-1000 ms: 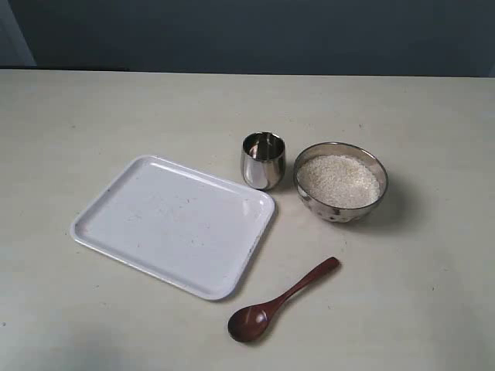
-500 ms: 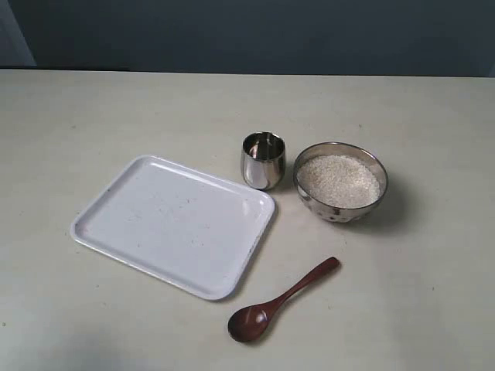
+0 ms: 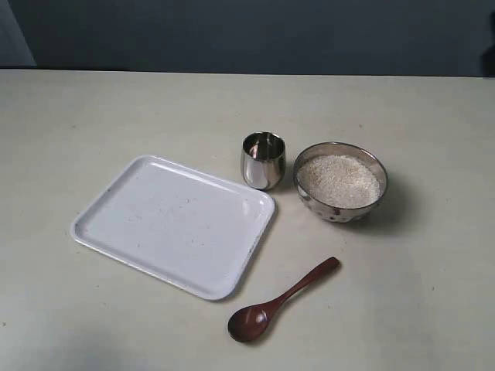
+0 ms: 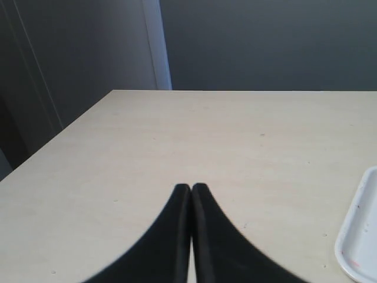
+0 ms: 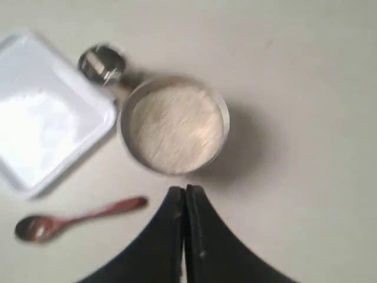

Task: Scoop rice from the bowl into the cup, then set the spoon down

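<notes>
A round steel bowl (image 3: pixel 377 169) heaped with white rice (image 3: pixel 339 180) stands right of the table's middle, and the small steel cup (image 3: pixel 264 160) is just to its left. The reddish-brown wooden spoon (image 3: pixel 280 300) lies flat on the table nearer the front, its handle pointing toward the bowl. The right wrist view looks down on the bowl (image 5: pixel 219 112), rice (image 5: pixel 175 127), cup (image 5: pixel 102 63) and spoon (image 5: pixel 76 219); my right gripper (image 5: pixel 185 189) hangs shut and empty above the table beside the bowl. My left gripper (image 4: pixel 191 187) is shut and empty over bare table.
A white rectangular tray (image 3: pixel 175 224) lies left of the cup, its corner near the spoon; it also shows in the wrist views (image 5: pixel 41 124) (image 4: pixel 358 236). A dark wall runs behind the table's far edge. A dark shape (image 3: pixel 489 46) pokes in at the exterior view's top right.
A dark shape has come into the exterior view's top right corner. The bowl, cup, spoon and tray have not moved.
</notes>
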Robot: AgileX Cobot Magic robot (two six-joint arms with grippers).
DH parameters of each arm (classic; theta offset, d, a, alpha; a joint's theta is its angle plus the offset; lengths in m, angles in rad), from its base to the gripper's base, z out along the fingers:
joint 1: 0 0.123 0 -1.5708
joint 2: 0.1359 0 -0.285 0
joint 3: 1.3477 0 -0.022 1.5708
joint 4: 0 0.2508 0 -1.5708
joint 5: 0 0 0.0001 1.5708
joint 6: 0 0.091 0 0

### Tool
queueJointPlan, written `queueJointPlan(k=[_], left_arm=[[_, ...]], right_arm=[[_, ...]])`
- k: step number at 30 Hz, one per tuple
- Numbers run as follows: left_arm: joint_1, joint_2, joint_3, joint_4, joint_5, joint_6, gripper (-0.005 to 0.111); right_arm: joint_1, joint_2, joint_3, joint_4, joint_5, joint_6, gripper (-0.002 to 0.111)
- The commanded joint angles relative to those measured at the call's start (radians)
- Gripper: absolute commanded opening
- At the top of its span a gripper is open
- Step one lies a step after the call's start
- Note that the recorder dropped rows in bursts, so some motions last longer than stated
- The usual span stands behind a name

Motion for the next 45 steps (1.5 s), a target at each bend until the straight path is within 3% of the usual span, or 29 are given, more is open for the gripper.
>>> queueJointPlan(k=[1, 6, 11, 18, 23, 28, 36, 45], left_arm=[[0.002, -0.004, -0.002, 0.003, -0.015, -0.006, 0.001], [0.002, -0.004, -0.002, 0.003, -0.015, -0.006, 0.001], [0.002, -0.004, -0.002, 0.003, -0.015, -0.006, 0.001], [0.002, -0.004, -0.002, 0.003, -0.015, -0.006, 0.001], [0.0, -0.004, -0.002, 0.003, -0.015, -0.006, 0.001], [0.0, -0.004, -0.002, 0.003, -0.015, -0.006, 0.001], [-0.002, -0.004, -0.002, 0.003, -0.015, -0.006, 0.001], [-0.006, -0.004, -0.002, 0.003, -0.015, -0.006, 0.001]], right_arm=[[0.175, 0.147, -0.01, 0.015, 0.107, -0.028, 0.0], [0.334, 0.21, -0.01, -0.012, 0.107, -0.028, 0.0], [0.411, 0.227, -0.008, -0.087, 0.107, -0.028, 0.002], [0.508, 0.255, 0.046, -0.061, 0.107, -0.146, 0.044], [0.673, 0.281, 0.148, -0.071, 0.107, -0.399, 0.045], [0.795, 0.294, 0.201, -0.255, 0.025, -0.431, 0.045], [0.814, 0.359, 0.241, -0.311, -0.196, -0.449, 0.045], [0.814, 0.469, 0.241, -0.371, -0.239, -0.449, 0.045]])
